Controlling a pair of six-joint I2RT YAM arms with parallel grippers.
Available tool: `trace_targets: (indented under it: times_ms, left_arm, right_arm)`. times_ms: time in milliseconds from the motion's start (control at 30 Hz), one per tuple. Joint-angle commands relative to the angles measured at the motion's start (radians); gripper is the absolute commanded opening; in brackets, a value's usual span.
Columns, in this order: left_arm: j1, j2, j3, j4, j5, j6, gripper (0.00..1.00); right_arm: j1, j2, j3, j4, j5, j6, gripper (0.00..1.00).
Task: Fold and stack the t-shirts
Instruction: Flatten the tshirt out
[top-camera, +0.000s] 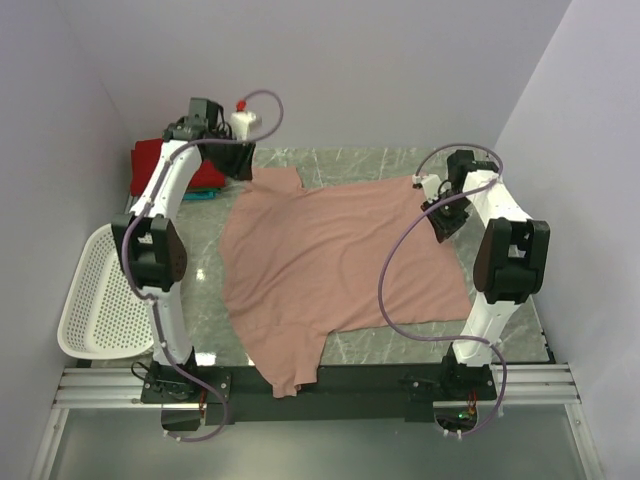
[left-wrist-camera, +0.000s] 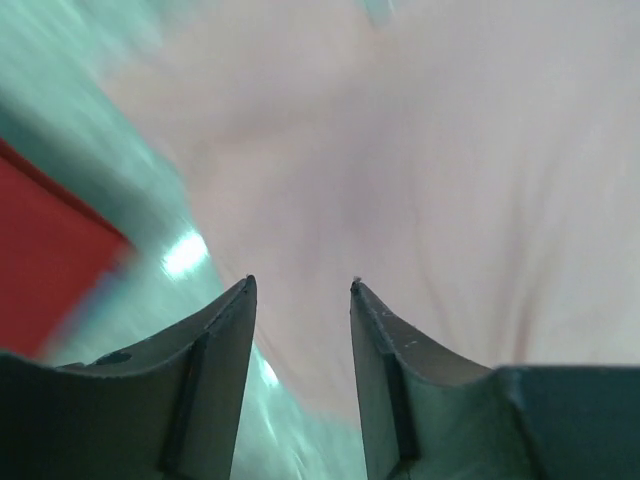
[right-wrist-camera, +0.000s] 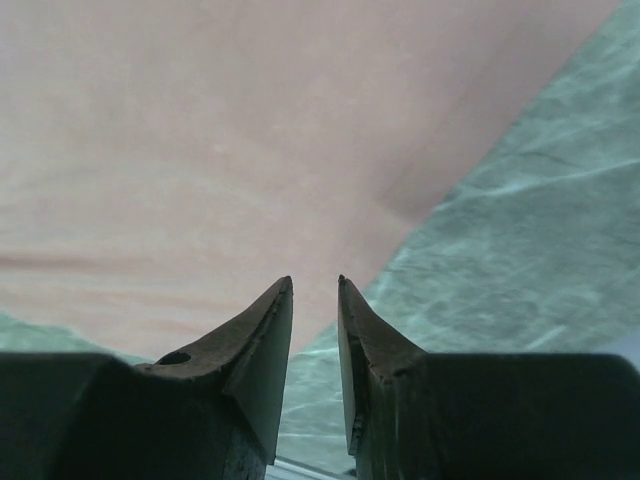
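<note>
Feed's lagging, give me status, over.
Left gripper open, empty; right gripper narrowly open, empty. Pink t-shirt spread flat, unfolded. Red t-shirt far left, clear.

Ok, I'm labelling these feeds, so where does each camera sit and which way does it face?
Top: above and behind the arms, looking down on the table and pink t-shirt; both arms, left claw and right claw show.
Left wrist: on the left arm, looking past the left claw at the pink t-shirt, with a red t-shirt beside it.
Right wrist: on the right arm, looking past the right claw at the pink t-shirt's edge and the table.
Shared: all three see the pink t-shirt.
</note>
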Motion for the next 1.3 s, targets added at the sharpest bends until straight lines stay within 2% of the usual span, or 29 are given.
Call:
trace_targets:
  times_ms: [0,33,100,133,200,233,267,333,433,567,733,933,1100,1267]
  left_arm:
    - [-0.017,0.136,0.172,0.010,0.026,-0.140,0.48]
    - [-0.017,0.156,0.204,-0.001,0.035,-0.158,0.47]
    - [-0.014,0.161,0.174,-0.010,0.049,-0.169,0.45]
    - [-0.012,0.149,0.092,-0.007,0.055,-0.164,0.41]
    - [-0.012,0.070,-0.027,0.042,0.047,-0.158,0.40]
    - [-0.013,0.040,-0.153,0.062,0.044,-0.154,0.38]
    - [-0.014,-0.006,-0.212,0.085,0.026,-0.154,0.38]
    - [-0.017,-0.029,-0.332,0.129,0.000,-0.166,0.38]
    - [-0.017,0.005,-0.389,0.146,-0.058,-0.186,0.34]
    - [-0.006,0.055,-0.406,0.188,-0.144,-0.207,0.32]
    - [0.032,0.167,-0.304,0.165,-0.212,-0.227,0.26]
    - [0.066,0.209,-0.192,0.160,-0.299,-0.210,0.24]
    - [0.083,0.192,-0.116,0.156,-0.287,-0.210,0.35]
    - [0.080,0.005,-0.242,0.157,-0.175,-0.183,0.42]
  right_arm:
    - [0.013,-0.012,0.014,-0.087,-0.073,0.060,0.32]
    - [0.013,-0.019,-0.003,-0.093,-0.075,0.059,0.31]
    - [0.013,-0.029,-0.026,-0.113,-0.069,0.045,0.31]
    - [0.016,-0.046,-0.058,-0.120,-0.062,0.037,0.31]
    - [0.016,-0.064,-0.098,-0.117,-0.038,0.011,0.31]
    - [0.018,-0.075,-0.138,-0.111,-0.027,0.006,0.31]
    - [0.019,-0.075,-0.156,-0.091,-0.010,0.003,0.31]
    - [0.023,-0.054,-0.189,-0.073,0.002,0.005,0.31]
    - [0.023,-0.008,-0.210,-0.022,0.039,0.008,0.31]
    - [0.023,0.047,-0.212,0.054,0.115,0.002,0.31]
    - [0.024,0.119,-0.180,0.129,0.207,0.017,0.33]
    - [0.036,0.100,-0.083,0.145,0.192,0.062,0.45]
    - [0.041,0.026,-0.016,0.093,0.128,0.068,0.51]
    - [0.036,-0.115,-0.066,-0.011,0.059,0.019,0.50]
